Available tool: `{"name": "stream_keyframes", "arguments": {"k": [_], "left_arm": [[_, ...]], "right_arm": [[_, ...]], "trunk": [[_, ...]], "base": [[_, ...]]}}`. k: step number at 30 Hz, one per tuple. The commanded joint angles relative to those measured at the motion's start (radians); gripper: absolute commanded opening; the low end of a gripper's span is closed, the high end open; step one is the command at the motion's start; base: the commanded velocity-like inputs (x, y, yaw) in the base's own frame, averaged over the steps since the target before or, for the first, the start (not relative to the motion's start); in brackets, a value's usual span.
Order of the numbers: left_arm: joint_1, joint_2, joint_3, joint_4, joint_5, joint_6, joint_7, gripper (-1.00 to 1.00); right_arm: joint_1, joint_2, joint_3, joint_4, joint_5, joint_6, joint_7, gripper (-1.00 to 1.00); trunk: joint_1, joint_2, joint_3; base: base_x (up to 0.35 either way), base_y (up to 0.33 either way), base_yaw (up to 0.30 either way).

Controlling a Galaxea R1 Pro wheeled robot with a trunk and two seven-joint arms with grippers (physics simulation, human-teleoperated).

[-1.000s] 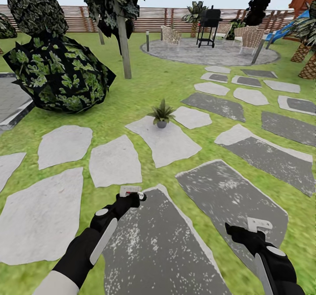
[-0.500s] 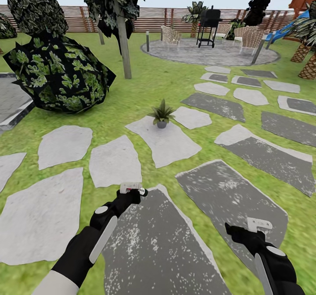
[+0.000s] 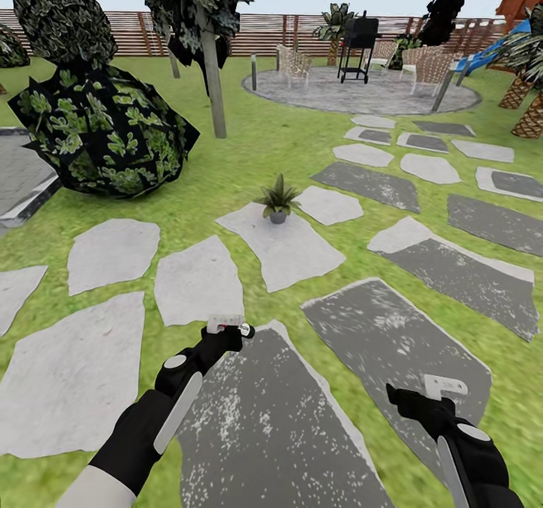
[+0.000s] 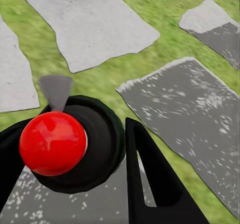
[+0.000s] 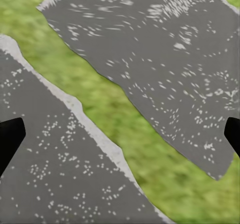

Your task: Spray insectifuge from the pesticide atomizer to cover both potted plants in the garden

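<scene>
My left gripper [image 3: 225,336] is shut on the pesticide atomizer [image 3: 225,322], whose pale trigger head with a bit of red sticks up above the black fingers. In the left wrist view the atomizer [image 4: 60,144] shows end-on as a round red knob on a black body between the two fingers [image 4: 150,179]. A potted plant [image 3: 277,198], a small olive rosette in a grey pot, stands on a pale stepping stone [image 3: 290,247] well ahead of that gripper. My right gripper [image 3: 424,396] hangs open and empty at the lower right, over a dark stone [image 5: 165,49].
A big dark leafy bush [image 3: 94,127] sits at the left and a thin tree trunk [image 3: 213,78] behind it. Stepping stones cross the lawn toward a round paved patio [image 3: 362,89] with a grill [image 3: 357,44] and chairs. A brown slatted fence [image 3: 264,32] closes the back.
The whole view has shifted slightly, so the camera moved a little. The left gripper still holds the atomizer, raised very slightly. The right gripper is unchanged.
</scene>
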Motion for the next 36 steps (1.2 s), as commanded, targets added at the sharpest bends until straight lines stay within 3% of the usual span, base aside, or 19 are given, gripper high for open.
{"name": "stream_keyframes", "arguments": {"k": [1, 12, 25, 36], "left_arm": [[-0.001, 0.001, -0.001, -0.001, 0.006, 0.004, 0.001, -1.0], [-0.001, 0.001, 0.002, -0.001, 0.006, 0.004, 0.001, -1.0], [-0.001, -0.002, -0.001, -0.001, 0.004, 0.003, 0.008, -1.0], [-0.001, -0.002, -0.002, -0.001, 0.004, 0.003, 0.008, -1.0]], "right_arm": [[0.0, 0.0, -0.001, -0.001, 0.0, 0.005, 0.002, 1.0], [0.0, -0.001, -0.004, -0.001, 0.0, 0.005, 0.002, 1.0], [0.0, -0.001, -0.004, -0.001, 0.0, 0.005, 0.002, 1.0], [0.0, -0.001, -0.004, -0.001, 0.0, 0.005, 0.002, 1.0]], "trunk": [[-0.004, 0.007, 0.003], [-0.046, 0.084, 0.045], [-0.046, 0.084, 0.066], [-0.046, 0.084, 0.084]], "base": [[0.0, 0.0, 0.0], [0.0, 0.0, 0.0], [0.017, 0.0, 0.0], [0.321, 0.0, 0.0]]}}
